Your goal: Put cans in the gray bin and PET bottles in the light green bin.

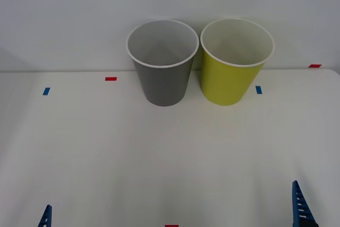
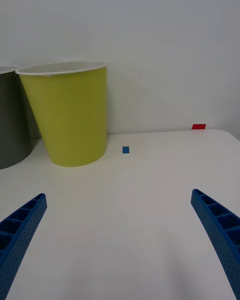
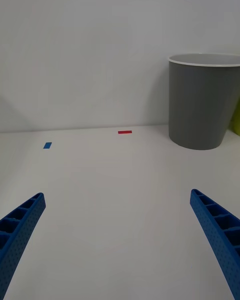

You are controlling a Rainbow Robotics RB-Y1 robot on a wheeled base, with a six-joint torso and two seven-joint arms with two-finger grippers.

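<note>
Gray bin (image 1: pixel 163 81): upright on the desk, upper centre of the front view, against the white wall; white rim, pale inside, nothing visible in it. In the left wrist view (image 3: pixel 204 105) it is at the right side of the frame.
Green bin (image 1: pixel 232 78): upright just beside the gray bin, on its right in the front view; rims close together, whether touching cannot be told. White rim, pale inside, nothing visible in it. In the right wrist view (image 2: pixel 70 115) it is at centre left.
Desk (image 1: pixel 159 158): white, with small red and blue tape marks near the bins and at the lower edge.
Left pincer (image 3: pixel 117 240): spread wide, holding nothing; blue ribbed fingers (image 3: pixel 20 230) at both lower corners of its wrist view. One tip (image 1: pixel 45 217) is at the lower left of the front view, well apart from the bins.
Right pincer (image 2: pixel 117 240): spread wide, holding nothing; one finger (image 1: pixel 301 204) at the lower right of the front view, well apart from the bins.
</note>
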